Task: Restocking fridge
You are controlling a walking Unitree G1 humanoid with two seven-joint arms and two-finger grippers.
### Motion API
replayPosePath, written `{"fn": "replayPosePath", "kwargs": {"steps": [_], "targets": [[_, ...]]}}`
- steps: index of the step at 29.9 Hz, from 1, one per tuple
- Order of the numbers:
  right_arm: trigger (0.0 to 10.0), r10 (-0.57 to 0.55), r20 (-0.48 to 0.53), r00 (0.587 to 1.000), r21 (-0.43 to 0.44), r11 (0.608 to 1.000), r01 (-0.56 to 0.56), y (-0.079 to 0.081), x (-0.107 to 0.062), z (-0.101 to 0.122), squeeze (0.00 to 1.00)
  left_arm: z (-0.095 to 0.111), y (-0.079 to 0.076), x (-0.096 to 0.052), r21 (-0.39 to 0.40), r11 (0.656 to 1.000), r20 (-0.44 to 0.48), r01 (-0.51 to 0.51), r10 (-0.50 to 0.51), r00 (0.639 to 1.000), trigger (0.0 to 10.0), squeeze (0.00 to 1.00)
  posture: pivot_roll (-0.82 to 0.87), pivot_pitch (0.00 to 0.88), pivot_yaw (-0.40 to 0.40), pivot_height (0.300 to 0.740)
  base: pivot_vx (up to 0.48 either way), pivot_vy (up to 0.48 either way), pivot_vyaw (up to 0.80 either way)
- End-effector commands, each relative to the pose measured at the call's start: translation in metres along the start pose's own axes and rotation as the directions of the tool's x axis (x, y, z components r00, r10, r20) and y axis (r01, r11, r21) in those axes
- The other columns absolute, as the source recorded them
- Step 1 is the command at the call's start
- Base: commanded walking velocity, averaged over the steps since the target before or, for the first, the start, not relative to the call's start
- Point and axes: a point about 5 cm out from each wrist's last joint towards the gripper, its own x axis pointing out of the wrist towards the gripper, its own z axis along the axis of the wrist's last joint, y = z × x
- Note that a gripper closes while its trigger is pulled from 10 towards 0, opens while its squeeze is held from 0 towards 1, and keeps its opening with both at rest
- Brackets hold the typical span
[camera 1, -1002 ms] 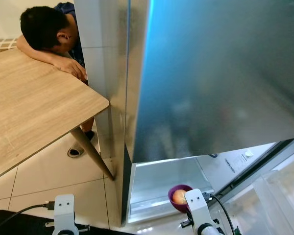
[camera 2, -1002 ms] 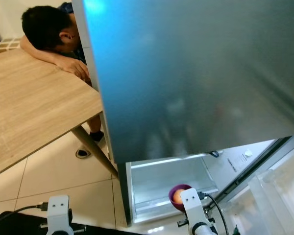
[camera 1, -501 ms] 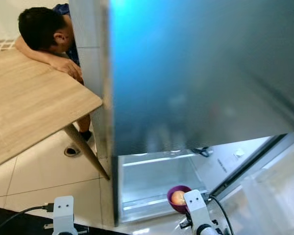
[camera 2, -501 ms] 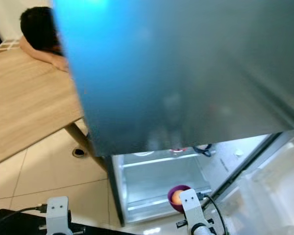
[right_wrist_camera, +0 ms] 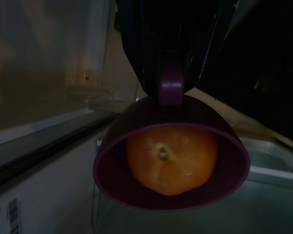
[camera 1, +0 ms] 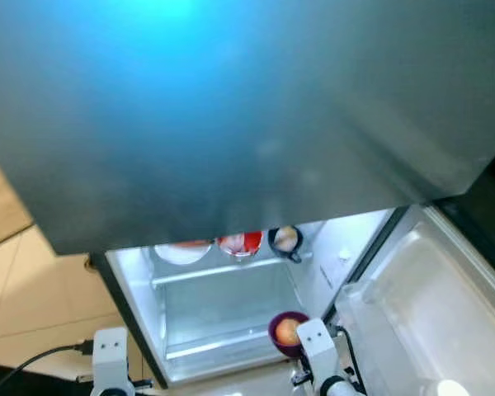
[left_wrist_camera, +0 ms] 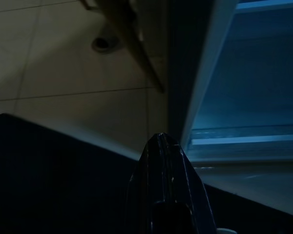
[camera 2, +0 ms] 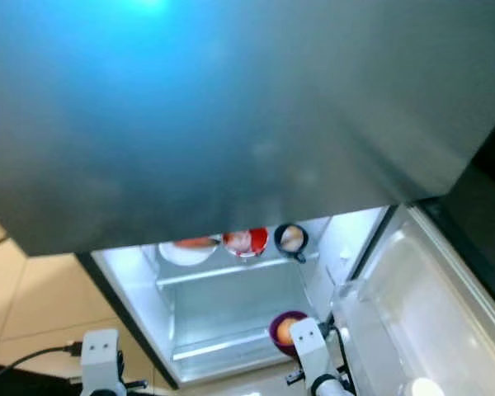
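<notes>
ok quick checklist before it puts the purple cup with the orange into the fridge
1. Grip: right pincer shut on the handle of the small purple plastic cup: ok.
2. Load: round orange fruit sits inside the cup: ok.
3. Fridge door open, lit compartment showing: ok.
4. Bare space on the clear lower shelf: ok.
5. Upper shelf already holds a white plate, a red bowl and a dark cup: not ok for placing there.
6. Left pincer shut, idle beside the fridge: ok.
</notes>
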Motion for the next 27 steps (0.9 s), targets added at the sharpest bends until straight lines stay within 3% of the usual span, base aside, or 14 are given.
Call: {"fn": "replayPosePath", "kwargs": {"steps": [1,13,15,18,20,21,23,25,26,27], "targets": [[10.0,-0.064,-0.009,0.998,0.038,0.997,0.064,-0.014,-0.002,-0.003,0.00,-0.005,0.001,-0.003,0.001,1.000,-0.019,-0.007,0.007,1.000,10.0,0.00,-0.06,0.080,-0.047,0.731,0.000,0.000,0.00],[10.0,-0.055,0.005,0.998,0.042,0.998,0.055,-0.010,-0.001,-0.001,0.00,-0.006,0.001,-0.005,0.020,1.000,-0.007,0.018,-0.018,1.000,10.0,0.00,-0.06,0.075,-0.044,0.731,0.000,0.000,0.00],[10.0,-0.022,0.071,0.997,0.061,0.998,0.018,-0.009,0.001,0.010,0.00,-0.002,-0.008,-0.004,0.091,0.988,0.015,0.123,-0.124,0.992,10.0,0.00,-0.07,0.077,-0.044,0.731,0.000,0.000,0.00],[10.0,-0.003,0.105,0.994,0.069,0.998,-0.005,-0.008,0.002,0.015,0.00,0.000,-0.013,-0.004,0.121,0.978,0.020,0.172,-0.176,0.984,10.0,0.00,-0.07,0.079,-0.044,0.731,0.000,0.000,0.00],[10.0,0.059,0.159,0.986,0.111,0.991,-0.077,-0.006,0.004,0.024,0.00,0.001,-0.025,-0.006,0.182,0.932,0.020,0.313,-0.321,0.947,10.0,0.00,-0.07,0.081,-0.044,0.731,0.000,0.000,0.00],[10.0,0.059,0.159,0.986,0.111,0.991,-0.077,-0.006,0.004,0.024,0.00,0.001,-0.025,-0.006,0.182,0.932,0.020,0.313,-0.321,0.947,10.0,0.00,-0.07,0.081,-0.044,0.731,0.000,0.000,0.00],[10.0,0.120,0.239,0.964,0.158,0.974,-0.160,-0.006,0.004,0.035,0.00,0.009,-0.030,-0.008,0.242,0.886,0.061,0.396,-0.421,0.905,10.0,0.00,-0.08,0.104,-0.047,0.731,0.000,0.000,0.00],[10.0,0.150,0.288,0.946,0.186,0.960,-0.209,-0.006,0.004,0.042,0.00,0.013,-0.031,-0.009,0.262,0.871,0.083,0.415,-0.448,0.890,10.0,0.00,-0.08,0.104,-0.047,0.731,0.000,0.000,0.00],[10.0,0.204,0.368,0.907,0.202,0.935,-0.292,-0.003,0.004,0.054,0.00,0.022,-0.031,-0.007,0.294,0.859,0.121,0.418,-0.468,0.876,10.0,0.00,-0.08,0.109,-0.047,0.731,0.000,0.000,0.00],[10.0,0.204,0.368,0.907,0.202,0.935,-0.292,-0.003,0.004,0.054,0.00,0.022,-0.031,-0.007,0.294,0.859,0.121,0.418,-0.468,0.876,10.0,0.00,-0.08,0.109,-0.047,0.731,0.000,0.000,0.00]]}}
